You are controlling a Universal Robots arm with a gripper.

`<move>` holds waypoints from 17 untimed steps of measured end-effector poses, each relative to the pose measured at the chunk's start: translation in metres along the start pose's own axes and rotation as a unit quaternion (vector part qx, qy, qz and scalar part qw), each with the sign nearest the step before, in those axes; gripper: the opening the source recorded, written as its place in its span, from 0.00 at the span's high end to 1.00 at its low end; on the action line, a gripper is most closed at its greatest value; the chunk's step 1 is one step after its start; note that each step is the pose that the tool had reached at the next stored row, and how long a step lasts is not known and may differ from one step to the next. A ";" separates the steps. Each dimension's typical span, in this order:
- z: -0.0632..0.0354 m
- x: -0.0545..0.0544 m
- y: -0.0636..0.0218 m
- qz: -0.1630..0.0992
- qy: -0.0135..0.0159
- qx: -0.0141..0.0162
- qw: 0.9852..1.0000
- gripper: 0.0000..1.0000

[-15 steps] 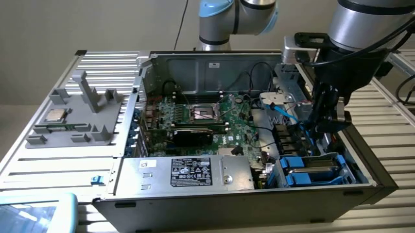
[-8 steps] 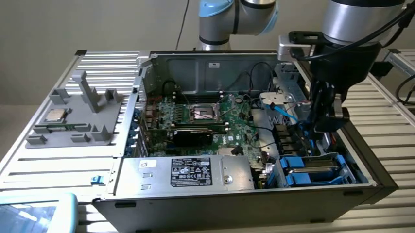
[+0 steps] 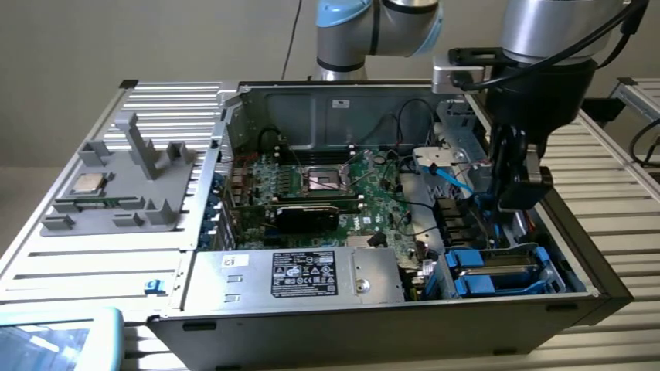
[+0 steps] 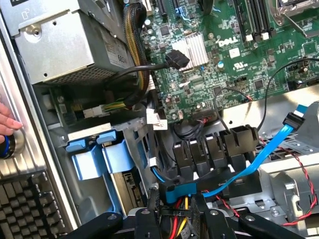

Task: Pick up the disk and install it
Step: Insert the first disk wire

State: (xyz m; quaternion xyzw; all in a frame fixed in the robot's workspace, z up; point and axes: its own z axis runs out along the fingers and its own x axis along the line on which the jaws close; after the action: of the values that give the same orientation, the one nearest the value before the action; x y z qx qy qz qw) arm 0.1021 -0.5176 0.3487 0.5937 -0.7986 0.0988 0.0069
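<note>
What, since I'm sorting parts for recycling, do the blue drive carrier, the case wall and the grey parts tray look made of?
Blue drive carrier: looks like moulded plastic, uniform colour, soft sheen. Case wall: probably bare sheet steel, dull grey with folded edges. Grey parts tray: likely matte plastic, possibly printed; blocky uprights.

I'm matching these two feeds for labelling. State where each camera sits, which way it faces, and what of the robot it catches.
Exterior view: off the arm, raised on the power supply side, looking down into the open computer case; the arm and gripper show.
Wrist view: on the wrist, looking down into the case past the gripper; a person's hand shows at the edge.
Shared: blue carrier, power supply, motherboard.
</note>
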 end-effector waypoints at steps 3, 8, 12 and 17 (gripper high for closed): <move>-0.0008 0.001 0.0023 0.000 0.010 0.010 1.000 0.65; -0.0009 0.002 0.0068 0.001 0.015 0.022 1.000 0.65; 0.0009 0.002 0.0082 0.004 0.015 0.027 1.000 0.65; 0.0039 0.002 0.0097 0.007 0.016 0.028 0.999 0.65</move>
State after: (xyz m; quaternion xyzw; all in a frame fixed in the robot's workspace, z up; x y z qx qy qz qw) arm 0.0927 -0.5175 0.3437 0.5868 -0.7992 0.1303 0.0022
